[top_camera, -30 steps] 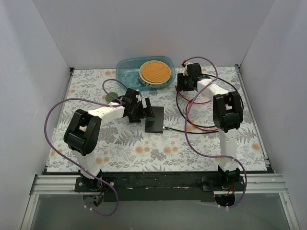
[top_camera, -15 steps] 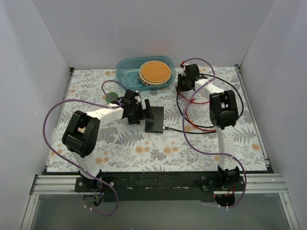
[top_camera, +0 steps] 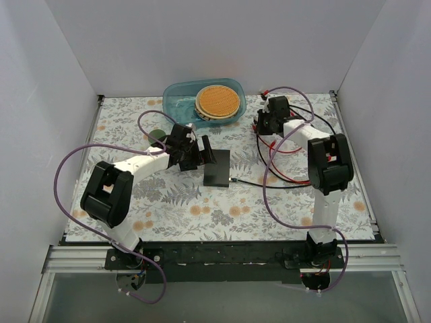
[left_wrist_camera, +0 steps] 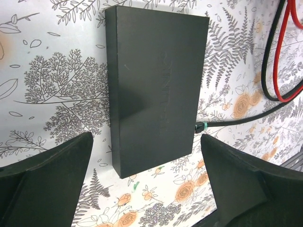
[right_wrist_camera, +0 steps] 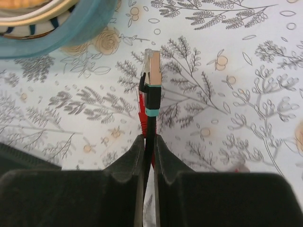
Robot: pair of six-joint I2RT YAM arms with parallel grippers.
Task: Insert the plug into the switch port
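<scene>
One plug [right_wrist_camera: 152, 71] juts forward, pinched in the right hand [right_wrist_camera: 148, 140].

Top camera overlooks the table [top_camera: 188, 208]; left wrist, close, probably downward, shares switch [top_camera: 217, 169].

Dark moulded fingers of the right gripper [right_wrist_camera: 148, 142] are pinching a thin black round cable [right_wrist_camera: 150, 124], pressed together on it just below its clear plastic plug with black boot and teal band [right_wrist_camera: 152, 66]. The plug is pointing straight away from the camera, over the floral-print table covering [right_wrist_camera: 236, 94]. A red cable [right_wrist_camera: 141, 118] is showing just behind the black one. The rim of a translucent blue plastic tub [right_wrist_camera: 71, 33] is filling the upper left corner.
</scene>
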